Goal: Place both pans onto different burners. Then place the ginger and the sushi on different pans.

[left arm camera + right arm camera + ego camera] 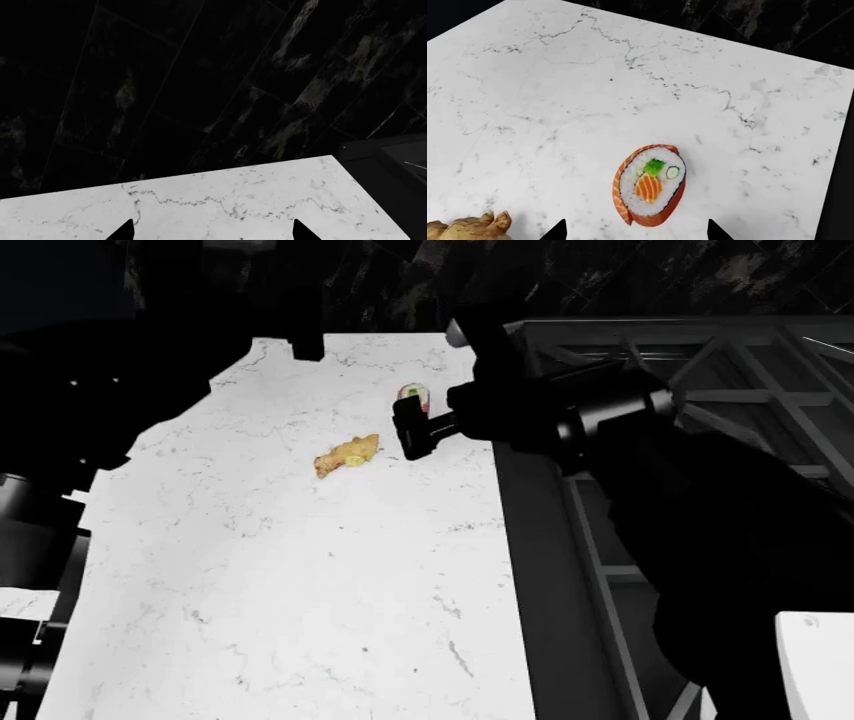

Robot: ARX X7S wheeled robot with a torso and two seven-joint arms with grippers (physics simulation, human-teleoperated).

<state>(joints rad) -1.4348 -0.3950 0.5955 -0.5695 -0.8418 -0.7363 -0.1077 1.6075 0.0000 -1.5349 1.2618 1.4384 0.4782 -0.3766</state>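
The sushi (649,185), an orange roll with white rice, lies on the white marble counter (560,100) just ahead of my right gripper (635,235). That gripper is open and holds nothing. In the head view the sushi (412,395) sits just beyond the right gripper (408,432), and the yellow-tan ginger (347,454) lies a little to their left. The ginger (470,227) also shows at the edge of the right wrist view. My left gripper (211,236) is open over bare counter near the dark wall. Neither of the pans shows in any view. My right arm hides part of the stove with its burners.
The stove's grey grates (747,390) run along the counter's right side, and a dark strip (534,540) separates them from the marble. A black marbled wall (200,75) rises behind the counter. My left arm (80,390) darkens the head view's left.
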